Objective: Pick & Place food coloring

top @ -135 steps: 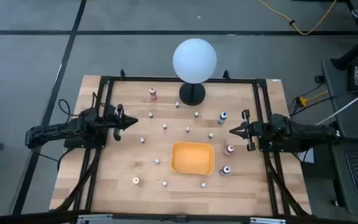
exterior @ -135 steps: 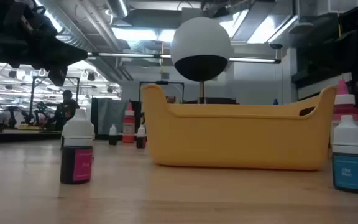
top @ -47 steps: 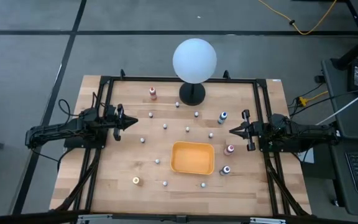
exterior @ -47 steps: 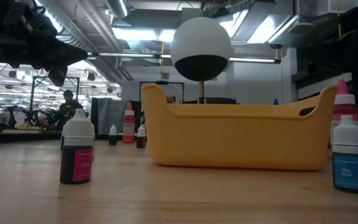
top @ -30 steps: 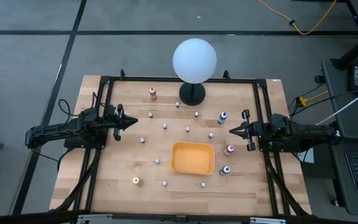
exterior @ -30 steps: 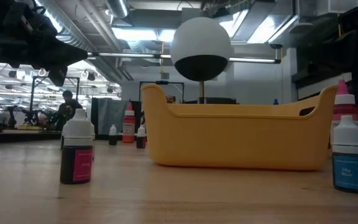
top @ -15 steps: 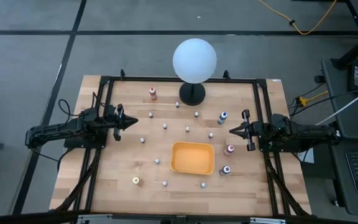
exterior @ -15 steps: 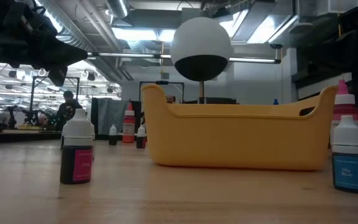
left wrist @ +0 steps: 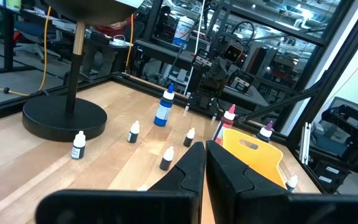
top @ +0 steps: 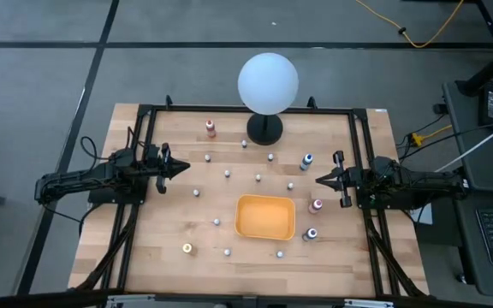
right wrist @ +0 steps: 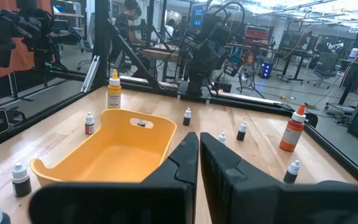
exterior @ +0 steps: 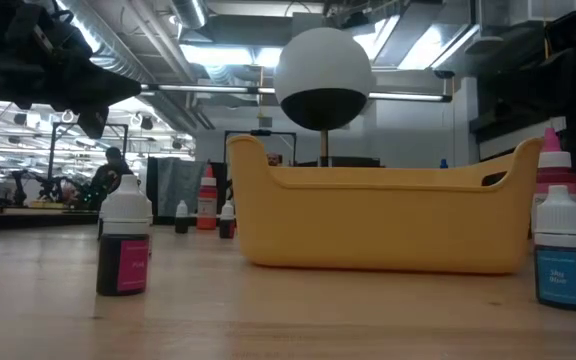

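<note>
Our left pincer together | right pincer together (both idle) | bottles beside tray on table

Level view across a wooden table. A yellow bin stands at centre, its rim raised at both ends, with a slot handle near its right end. Behind it rises a lamp with a white globe on a thin stem. Left foreground: an upright small bottle with a magenta label and white cap. Right foreground: a blue-labelled bottle, with a pink-capped bottle just behind it beside the bin. Farther back, left of the bin: an orange-red bottle and two small dark bottles. A dark robot arm fills the upper left corner. A person sits in the background room.
</note>
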You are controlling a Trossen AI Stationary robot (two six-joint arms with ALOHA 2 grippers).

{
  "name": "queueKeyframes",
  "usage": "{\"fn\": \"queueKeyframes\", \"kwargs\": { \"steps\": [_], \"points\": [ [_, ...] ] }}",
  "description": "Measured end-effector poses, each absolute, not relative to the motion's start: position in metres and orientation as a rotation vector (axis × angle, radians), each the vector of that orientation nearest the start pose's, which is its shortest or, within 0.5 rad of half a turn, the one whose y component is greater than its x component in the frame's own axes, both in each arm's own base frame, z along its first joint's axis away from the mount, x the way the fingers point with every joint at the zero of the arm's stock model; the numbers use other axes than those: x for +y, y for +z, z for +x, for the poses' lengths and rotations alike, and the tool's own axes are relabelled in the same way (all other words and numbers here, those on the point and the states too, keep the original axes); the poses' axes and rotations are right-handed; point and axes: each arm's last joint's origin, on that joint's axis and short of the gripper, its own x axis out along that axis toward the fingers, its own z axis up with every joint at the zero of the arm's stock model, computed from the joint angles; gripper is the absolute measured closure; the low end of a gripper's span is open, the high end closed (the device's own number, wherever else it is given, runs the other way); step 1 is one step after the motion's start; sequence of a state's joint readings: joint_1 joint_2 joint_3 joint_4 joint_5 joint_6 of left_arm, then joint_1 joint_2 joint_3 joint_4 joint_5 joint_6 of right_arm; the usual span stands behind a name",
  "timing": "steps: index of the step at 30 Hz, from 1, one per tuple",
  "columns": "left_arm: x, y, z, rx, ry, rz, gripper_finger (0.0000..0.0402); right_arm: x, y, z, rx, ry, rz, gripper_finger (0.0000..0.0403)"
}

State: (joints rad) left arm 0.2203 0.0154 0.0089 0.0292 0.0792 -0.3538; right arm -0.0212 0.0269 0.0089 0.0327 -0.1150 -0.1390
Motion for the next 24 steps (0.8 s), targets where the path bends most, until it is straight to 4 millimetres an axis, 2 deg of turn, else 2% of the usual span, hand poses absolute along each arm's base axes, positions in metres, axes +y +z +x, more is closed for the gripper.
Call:
{"fn": "queueKeyframes", "kwargs": {
  "steps": [15,21,24],
  "points": [
    [0.0192,0.168,0.0962,-0.046,0.136,-0.35,0.0389,0.0012,0.1675,0.0987,-0.021,0.093,-0.142,0.0382],
    [0.0192,0.1682,0.0961,-0.047,0.136,-0.35,0.0393,0.0,0.1668,0.0988,-0.016,0.049,-0.348,0.0382],
    [0.0192,0.1682,0.0961,-0.047,0.136,-0.35,0.0392,0.0,0.1666,0.0988,-0.015,0.05,-0.357,0.0382]
  ]
}}
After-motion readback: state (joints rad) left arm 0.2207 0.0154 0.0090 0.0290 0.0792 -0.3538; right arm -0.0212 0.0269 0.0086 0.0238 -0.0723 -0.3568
